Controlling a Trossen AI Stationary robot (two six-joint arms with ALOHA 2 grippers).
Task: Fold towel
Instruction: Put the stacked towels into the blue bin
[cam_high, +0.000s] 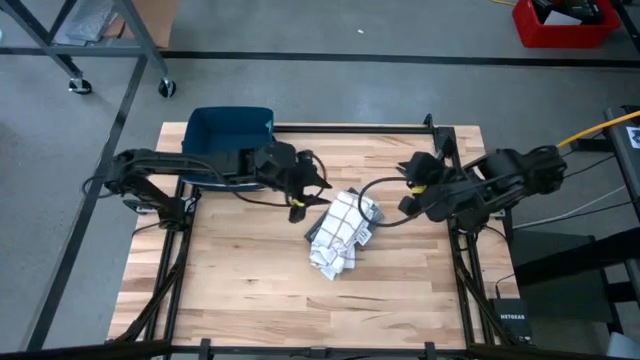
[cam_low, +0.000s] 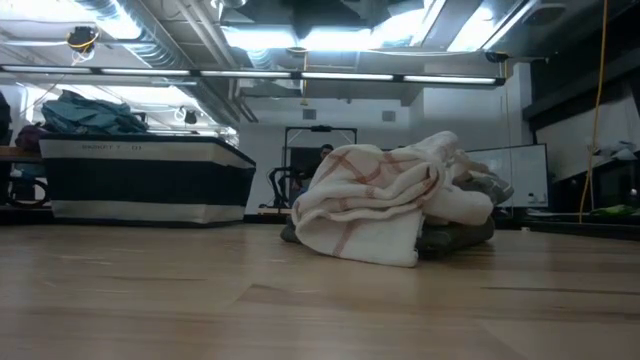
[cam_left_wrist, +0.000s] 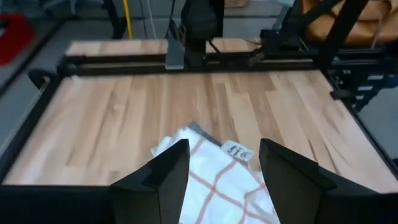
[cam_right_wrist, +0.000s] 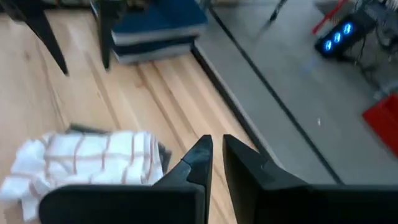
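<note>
One crumpled white cloth towel with red-brown checks (cam_low: 375, 205) lies mid-table on the pale wooden table (cam_high: 240, 290). Two grippers flank it: left gripper (cam_left_wrist: 224, 177) half open and empty, right gripper (cam_right_wrist: 216, 163) nearly closed, holding nothing. The high view shows the single dark blue plastic bin (cam_high: 228, 132) at the table's far-left corner with both arms.

Two dark jointed arms, black cables; right arm (cam_high: 500, 180) with yellow marking.

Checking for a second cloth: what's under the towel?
A dark grey cloth pokes out beneath the crumpled checked towel, on the table. How far it extends underneath is covered.
</note>
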